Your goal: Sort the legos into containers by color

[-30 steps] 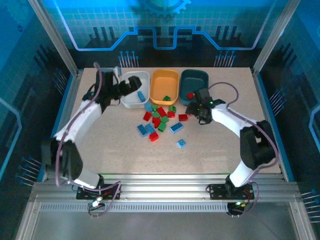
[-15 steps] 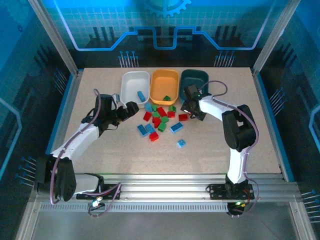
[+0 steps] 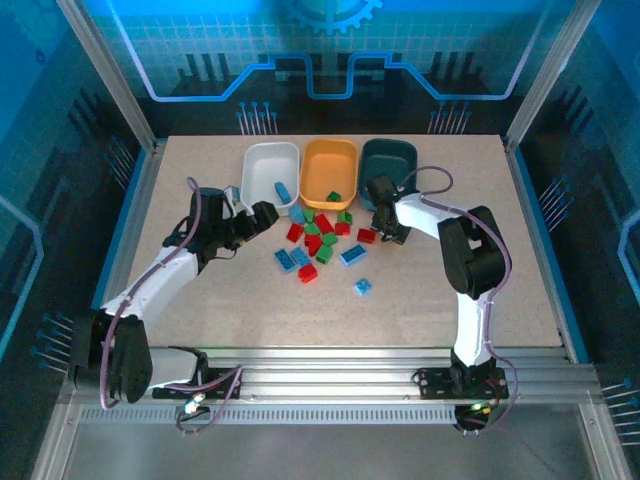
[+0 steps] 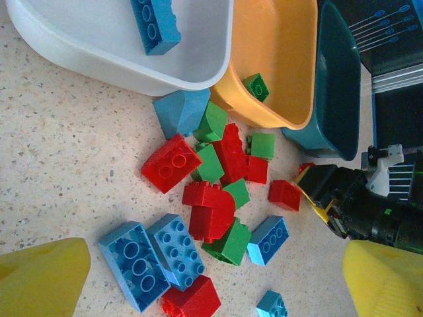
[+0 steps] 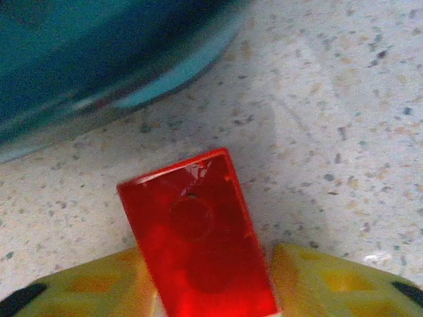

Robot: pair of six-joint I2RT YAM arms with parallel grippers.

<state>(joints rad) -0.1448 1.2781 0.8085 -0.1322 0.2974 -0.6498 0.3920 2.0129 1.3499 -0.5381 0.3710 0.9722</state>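
Red, green and light blue legos lie heaped on the table in front of the containers. The white tray holds a blue brick. A green brick lies in the orange-yellow tray. The dark teal tray stands to the right. My left gripper hangs open left of the heap, its yellow fingers wide apart over blue bricks. My right gripper is low on the table beside the teal tray's wall, closing on a red lego.
A lone small blue brick lies nearer the front, apart from the heap. Another red brick rests on the table just left of the right gripper. Open tabletop lies on both sides and toward the near edge.
The left arm came down from the white tray to the heap's left side. The right gripper moved down beside the teal tray and began closing on a red lego.
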